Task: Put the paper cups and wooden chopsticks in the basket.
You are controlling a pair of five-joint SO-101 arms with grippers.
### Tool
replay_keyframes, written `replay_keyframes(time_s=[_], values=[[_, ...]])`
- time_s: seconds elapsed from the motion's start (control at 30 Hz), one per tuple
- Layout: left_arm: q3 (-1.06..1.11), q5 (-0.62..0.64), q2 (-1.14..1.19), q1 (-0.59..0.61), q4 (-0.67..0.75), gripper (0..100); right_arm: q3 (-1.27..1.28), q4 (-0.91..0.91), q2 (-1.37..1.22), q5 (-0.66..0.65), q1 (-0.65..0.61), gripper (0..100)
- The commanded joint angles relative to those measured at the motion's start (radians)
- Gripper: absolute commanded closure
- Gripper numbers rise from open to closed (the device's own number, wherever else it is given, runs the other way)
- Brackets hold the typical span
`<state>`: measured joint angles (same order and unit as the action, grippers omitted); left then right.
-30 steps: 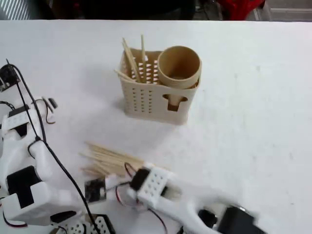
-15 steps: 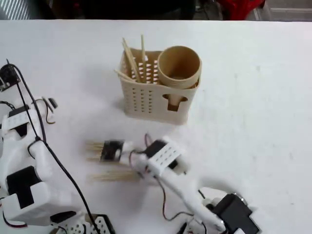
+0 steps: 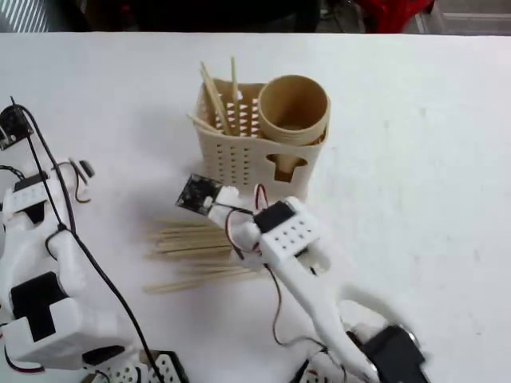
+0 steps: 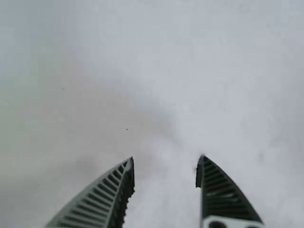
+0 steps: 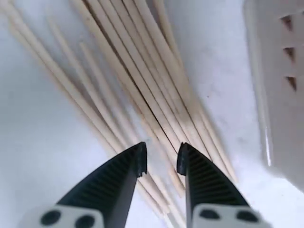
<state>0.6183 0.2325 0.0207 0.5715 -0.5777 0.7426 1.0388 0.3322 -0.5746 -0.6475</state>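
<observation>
The perforated cream basket stands at the table's middle back, and its wall shows in the right wrist view. Inside it sit a paper cup and a few upright wooden chopsticks. Several loose chopsticks lie flat in front of the basket, spread in a fan. My right gripper hangs over the pile's far edge, close to the basket's front right corner. Its tips stand slightly open with nothing between them. My left gripper is open over bare table.
The left arm's white body and its black cable take up the left front of the white table. The right arm slants in from the front edge. Free room lies right of the basket.
The right gripper has moved from the front of the table across the chopstick pile toward the basket. The loose chopsticks have shifted and spread. The left arm has kept still.
</observation>
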Motion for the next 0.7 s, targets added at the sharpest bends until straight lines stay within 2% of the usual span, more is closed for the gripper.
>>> replay_keyframes(time_s=[0.0,0.1,0.2,0.27,0.4,0.47,0.57,0.67], values=[[-0.005,0.008,-0.010,-0.033,0.009,78,-0.043,0.085,0.236,0.055,0.010,87.5],[-0.044,0.008,-0.013,-0.048,-0.086,78,-0.043,0.185,0.449,0.103,0.033,87.5],[-0.152,-0.031,-0.041,-0.050,-0.301,78,-0.044,0.297,0.633,0.101,0.102,87.8],[-0.224,-0.126,-0.079,-0.074,-0.440,78,-0.041,0.372,0.713,0.100,0.194,87.8],[-0.299,-0.319,-0.202,-0.170,-0.634,78,0.028,0.452,0.739,0.043,0.418,87.9],[-0.305,-0.422,-0.300,-0.228,-0.720,78,0.095,0.418,0.750,0.012,0.524,88.7],[-0.301,-0.589,-0.489,-0.338,-0.873,78,0.190,0.335,0.754,-0.023,0.661,95.3],[-0.298,-0.781,-0.615,-0.484,-1.031,78,0.308,0.272,0.753,-0.043,0.723,97.1]])
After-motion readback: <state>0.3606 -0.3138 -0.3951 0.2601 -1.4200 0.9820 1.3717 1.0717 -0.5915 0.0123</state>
